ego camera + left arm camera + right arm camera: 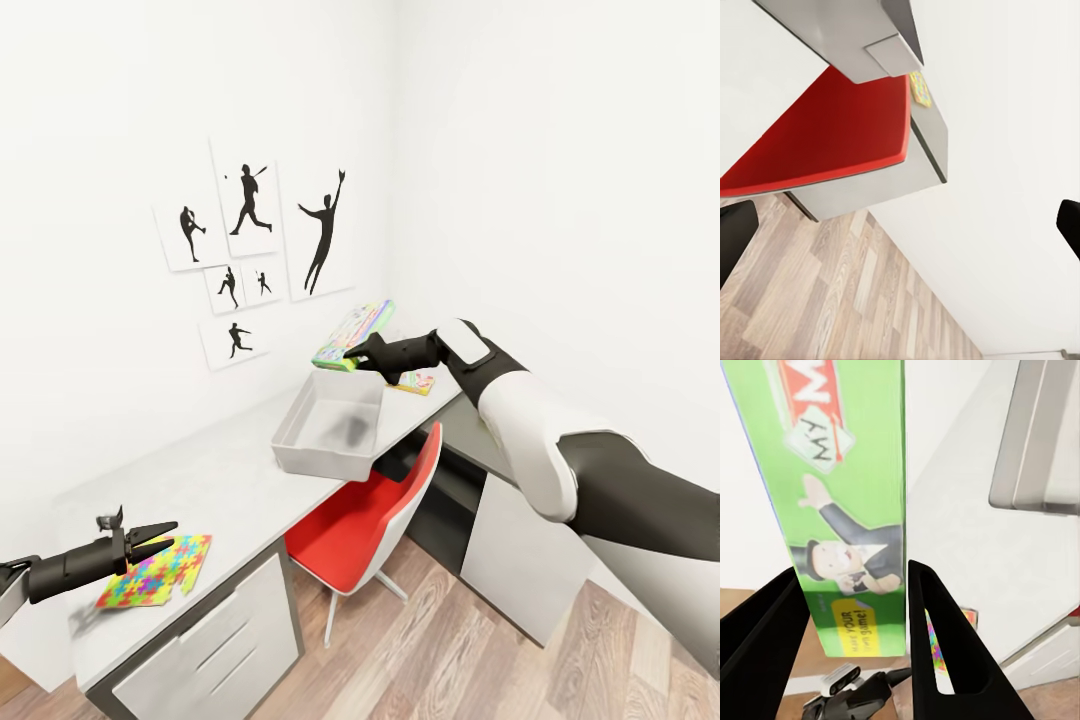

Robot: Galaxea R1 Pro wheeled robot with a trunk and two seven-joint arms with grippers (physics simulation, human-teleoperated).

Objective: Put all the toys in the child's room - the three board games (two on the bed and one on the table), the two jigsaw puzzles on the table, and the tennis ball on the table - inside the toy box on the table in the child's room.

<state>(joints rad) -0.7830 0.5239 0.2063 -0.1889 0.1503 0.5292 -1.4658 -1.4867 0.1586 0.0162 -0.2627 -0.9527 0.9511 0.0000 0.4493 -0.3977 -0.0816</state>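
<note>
In the head view, our right gripper (352, 352) reaches out over the far end of the table (230, 465), and a board game (352, 335) sits tilted between its fingers, raised off the surface. The toy box (330, 425) lies just below and on the near side of that gripper, open and apparently empty. A second flat toy (417, 381) rests on the table under the right forearm. Our left gripper (150, 537) hovers over the near end of the table with its fingers parted and nothing in them; a jigsaw puzzle (157, 574) lies flat just beneath and ahead of it. A red chair (372, 520) is tucked under the table.

In the left wrist view, we see the two fingertips (735, 236) wide apart at the frame edges, bare, with wood floor (817, 300) and the red seat beyond.

In the right wrist view, both fingers (937, 652) are closed against the green box, which stands on edge between them, with the toy box rim off to one side.

We judge the step in hand to be carrying this game to the box. Next we need to bring the gripper back over the opening, lower it, then let go.
</note>
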